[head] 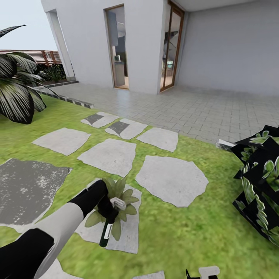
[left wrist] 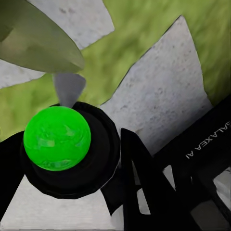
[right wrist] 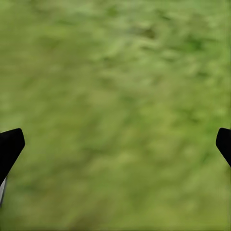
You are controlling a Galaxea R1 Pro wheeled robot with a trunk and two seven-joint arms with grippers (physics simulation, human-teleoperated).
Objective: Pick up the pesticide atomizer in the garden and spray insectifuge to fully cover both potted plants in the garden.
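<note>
Lawn (head: 186, 232), atomizer (head: 106, 228) over potted plant (head: 120, 201)

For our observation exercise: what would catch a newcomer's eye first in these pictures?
The left end effector holding the atomizer over a plant on a grey stone, low in the head view. Next, the pale stepping stones crossing the lawn towards the house.

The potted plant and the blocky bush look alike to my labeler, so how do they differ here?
The potted plant is a low rosette of plain, pale-green pointed leaves; the blocky bush is taller, dark and angular with patterned leaves. The plant sits on a grey stepping stone, under the left end effector holding the atomizer; the bush stands on the lawn, untouched. Both are leafy green.
</note>
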